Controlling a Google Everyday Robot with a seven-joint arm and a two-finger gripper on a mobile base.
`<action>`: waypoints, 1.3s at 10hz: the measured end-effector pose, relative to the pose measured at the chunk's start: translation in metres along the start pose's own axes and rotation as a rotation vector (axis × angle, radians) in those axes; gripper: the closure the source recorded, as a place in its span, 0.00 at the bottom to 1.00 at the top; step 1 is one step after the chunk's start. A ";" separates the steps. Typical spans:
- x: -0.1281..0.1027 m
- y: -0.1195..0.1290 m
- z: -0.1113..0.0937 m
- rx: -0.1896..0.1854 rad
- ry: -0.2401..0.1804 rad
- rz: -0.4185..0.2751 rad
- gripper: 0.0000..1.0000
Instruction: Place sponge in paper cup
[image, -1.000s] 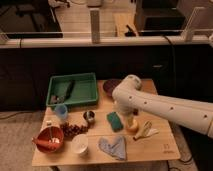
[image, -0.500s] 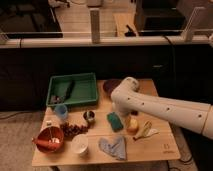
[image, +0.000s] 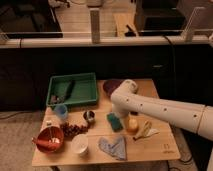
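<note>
The white arm reaches in from the right and bends down over the light wooden table, ending in the gripper, whose fingers stand wide apart with nothing between them. The small flat teal-green rectangular sponge lies on the tabletop just below the fingers, slightly to their left in the view, and free of them. The plain white round paper cup stands upright well to the fingers' lower left, near the table's front edge. A rumpled blue-grey cloth lies below the fingers, beyond the sponge. A small shiny metal cup stands to their left, and a small yellow object sits just to their right. A green rectangular plastic tray lies up and to their left.
</note>
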 end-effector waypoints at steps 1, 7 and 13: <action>0.001 0.001 0.008 -0.002 -0.013 -0.004 0.20; 0.004 0.001 0.030 -0.012 -0.057 -0.016 0.20; 0.006 0.001 0.048 -0.008 -0.081 -0.012 0.20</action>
